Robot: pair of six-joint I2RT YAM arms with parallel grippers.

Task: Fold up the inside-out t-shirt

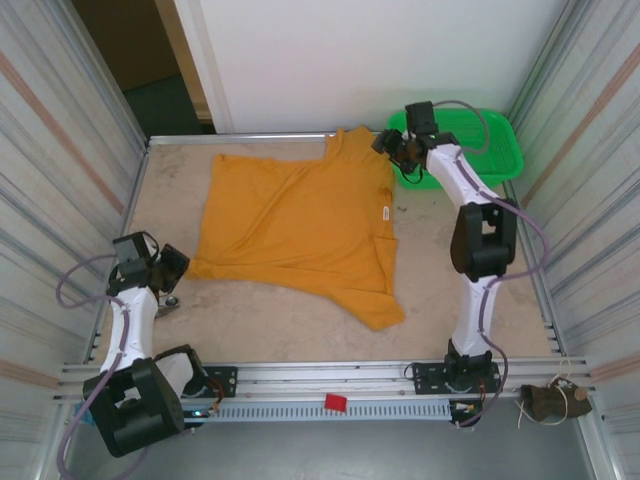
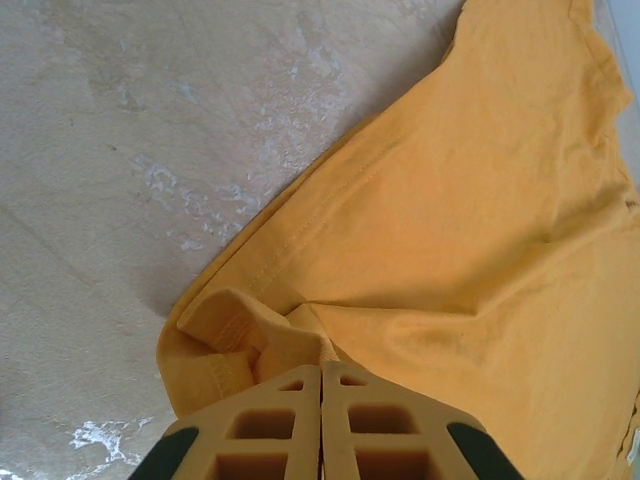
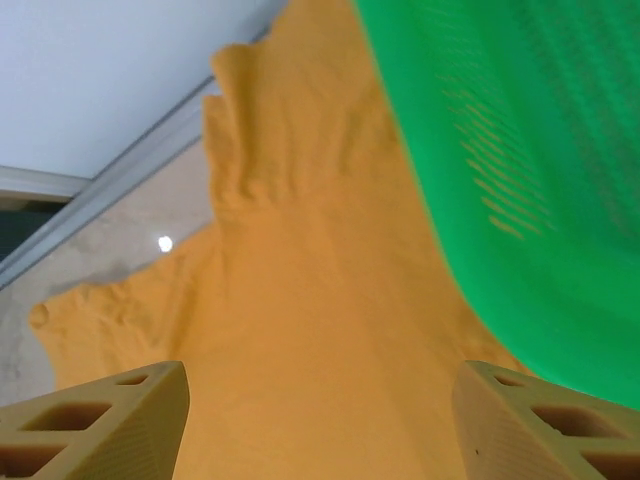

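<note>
the inside-out t-shirt (image 1: 300, 225) lies spread on the table (image 1: 290, 325), its far edge just beside the green basket (image 1: 492, 150), outside it. the left gripper (image 2: 322, 365) has its 2 fingers pressed together on a bunched shirt corner. the right gripper (image 3: 320, 400) hangs over the shirt by the basket, fingers wide apart, holding nothing.

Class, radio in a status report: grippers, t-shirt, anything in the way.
Left gripper shut on t-shirt corner. Right gripper open above it. T-shirt spread, unfolded. Green basket close beside right gripper.
</note>
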